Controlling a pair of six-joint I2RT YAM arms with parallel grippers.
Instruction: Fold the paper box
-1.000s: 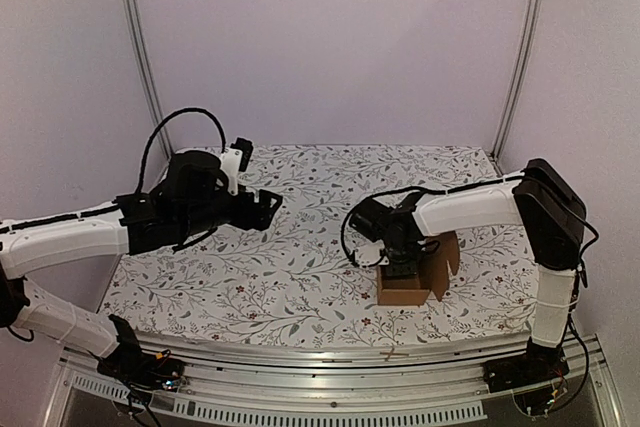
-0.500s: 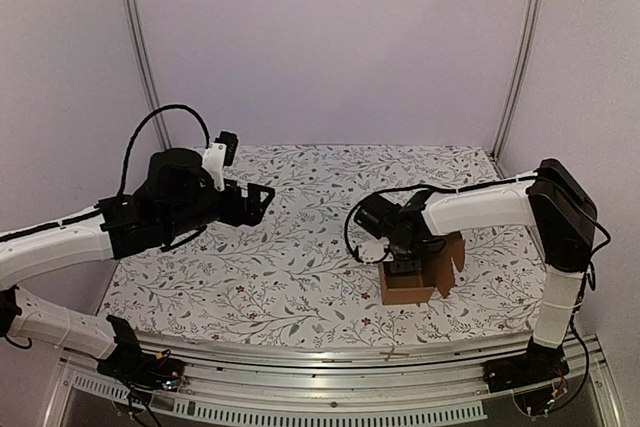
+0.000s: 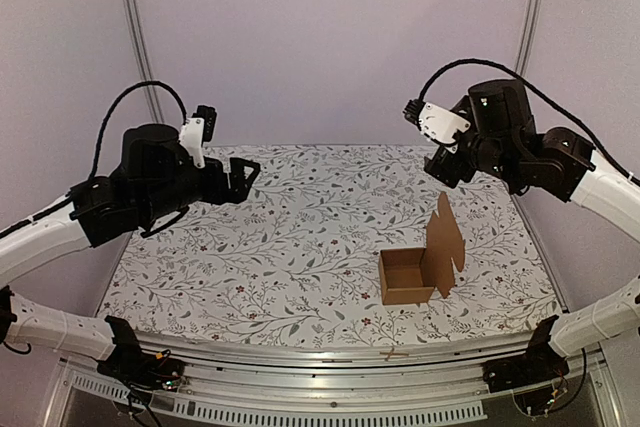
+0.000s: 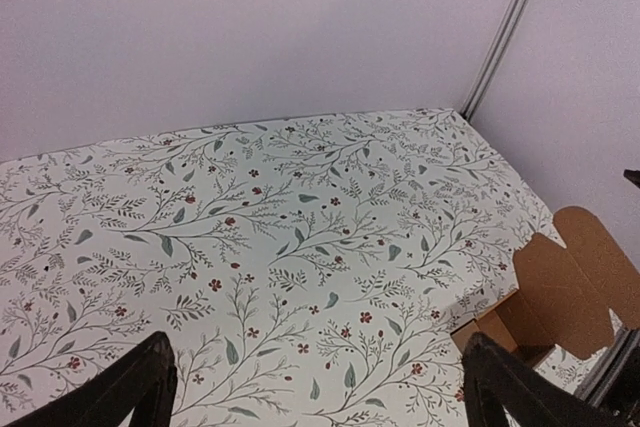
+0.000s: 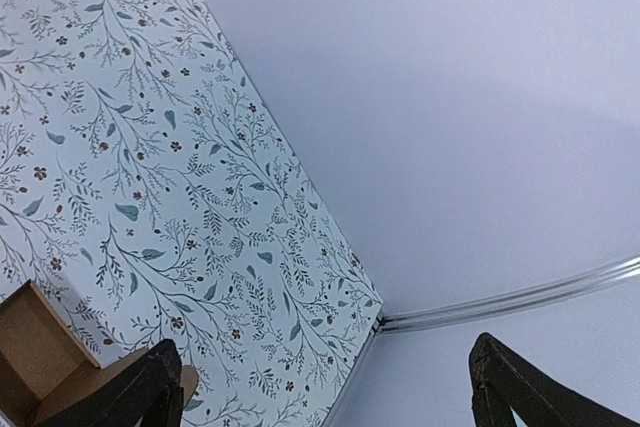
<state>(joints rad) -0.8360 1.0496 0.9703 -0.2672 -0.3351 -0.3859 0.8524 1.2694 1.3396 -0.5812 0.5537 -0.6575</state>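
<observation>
The paper box [image 3: 404,278] stands on the flowered table [image 3: 280,257] at the front right, a small brown carton open at the top. Its lid flap [image 3: 444,243] rises upright on the right side. My right gripper [image 3: 441,167] hangs high above and behind the box, open and holding nothing. In the right wrist view a corner of the box [image 5: 38,355] shows at the lower left, with my right gripper [image 5: 325,392] apart from it. My left gripper [image 3: 241,179] is raised over the table's back left, open and empty. In the left wrist view the box [image 4: 562,287] lies far right of my left gripper [image 4: 320,392].
Pale walls close the table at the back and on both sides, with aluminium posts [image 3: 134,47] [image 3: 522,47] in the corners. A metal rail [image 3: 330,355] runs along the front edge above the arm bases.
My right gripper opened, let go of the box and rose up and back to the right. The left arm drew back to the left and upward. The box stays put with its lid standing.
</observation>
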